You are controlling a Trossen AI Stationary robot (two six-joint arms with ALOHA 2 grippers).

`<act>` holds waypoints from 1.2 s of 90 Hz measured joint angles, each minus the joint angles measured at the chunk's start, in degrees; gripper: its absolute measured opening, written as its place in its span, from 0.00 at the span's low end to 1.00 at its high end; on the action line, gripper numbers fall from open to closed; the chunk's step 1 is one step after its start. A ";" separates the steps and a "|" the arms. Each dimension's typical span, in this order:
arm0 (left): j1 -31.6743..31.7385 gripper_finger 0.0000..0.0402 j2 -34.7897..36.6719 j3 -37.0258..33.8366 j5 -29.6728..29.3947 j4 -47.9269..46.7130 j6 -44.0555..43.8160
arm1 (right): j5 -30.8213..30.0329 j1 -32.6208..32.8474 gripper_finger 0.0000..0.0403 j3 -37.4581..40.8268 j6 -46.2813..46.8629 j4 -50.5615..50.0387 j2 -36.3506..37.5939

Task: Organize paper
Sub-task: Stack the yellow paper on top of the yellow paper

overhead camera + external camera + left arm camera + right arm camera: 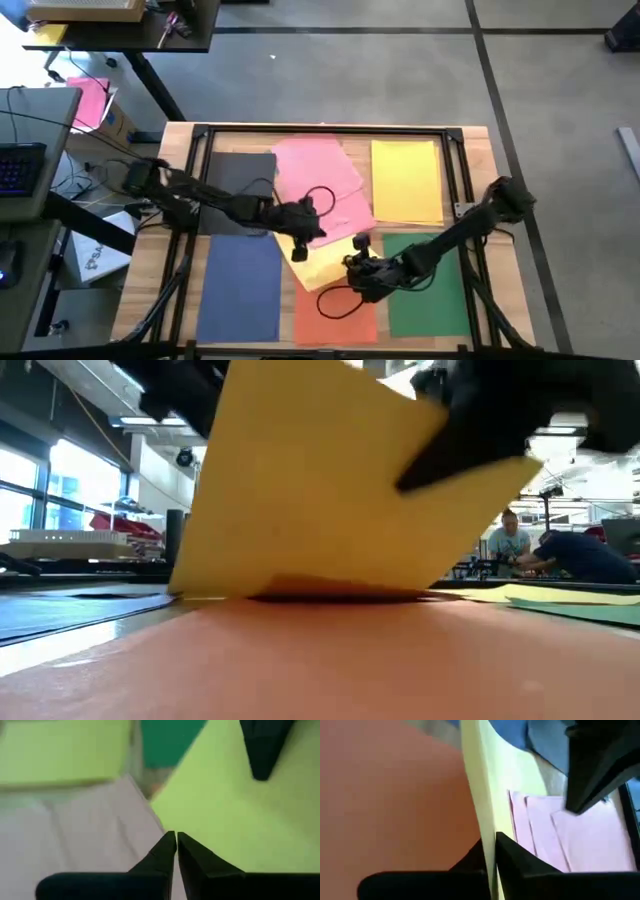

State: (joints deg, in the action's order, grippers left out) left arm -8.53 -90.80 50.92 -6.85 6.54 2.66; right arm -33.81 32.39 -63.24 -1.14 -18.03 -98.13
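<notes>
From above, the wooden worktop (480,150) is carrying coloured paper all over: a dark grey sheet (235,180) at the back left, pink sheets (320,180) fanned out beside it, a yellow sheet (407,180) lying flat at the back right, a blue sheet (240,290) at the front left, an orange sheet (335,310) front middle and a green sheet (430,290) front right. A second, tilted yellow sheet (325,262) is sitting in the middle over the orange one, and both arms are meeting on it. The left tool (300,238) is reaching in from the left at one edge, the right tool (357,262) is coming in from the right at the other.

Down at worktop level, that tilted yellow sheet (320,490) is standing up off the orange sheet (320,660), with dark arm parts blocking the top of the view. Two people (545,550) are bending over something in the room behind.

In the left wrist view, the left tool (176,842) is showing its fingers pressed together, nipping the edge of the yellow sheet (240,820), with pink sheets (75,835) just beside it.

In the right wrist view, the right tool (490,847) is clamping the thin edge of the yellow sheet (482,795) between its fingers, orange sheet (395,795) on one side and pink sheets (570,840) on the other.
</notes>
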 joint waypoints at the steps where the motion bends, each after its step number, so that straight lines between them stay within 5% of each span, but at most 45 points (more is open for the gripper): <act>1: -0.08 0.02 0.70 0.00 -0.43 0.00 0.52 | 0.05 0.13 0.00 -0.24 0.23 -0.58 0.54; 20: -2.28 0.02 10.60 0.09 -5.65 -0.64 4.01 | -3.33 2.54 0.00 -4.62 5.95 -15.61 11.24; 38: -4.06 0.02 12.07 0.11 -8.56 -1.79 3.63 | -21.00 2.78 0.00 -12.33 12.28 -38.47 19.53; 48: -4.18 0.02 10.81 0.11 -8.75 -2.31 3.60 | -29.69 -1.33 0.00 -14.38 14.46 -49.87 21.93; 69: -4.20 0.02 8.59 0.11 -8.87 -4.22 1.92 | -36.29 -15.24 0.00 -10.07 10.66 -58.86 23.65; 78: -4.36 0.02 8.04 0.11 -8.83 -4.73 1.92 | -34.77 -16.76 0.00 -6.23 7.41 -57.36 23.65; 108: -4.66 0.02 7.88 0.13 -8.87 -5.56 0.89 | -9.77 -7.27 0.00 15.83 16.34 -40.79 23.50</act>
State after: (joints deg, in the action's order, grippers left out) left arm -13.19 -82.91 51.05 -15.72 0.98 3.55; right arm -43.59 25.13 -47.41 15.20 -58.82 -74.63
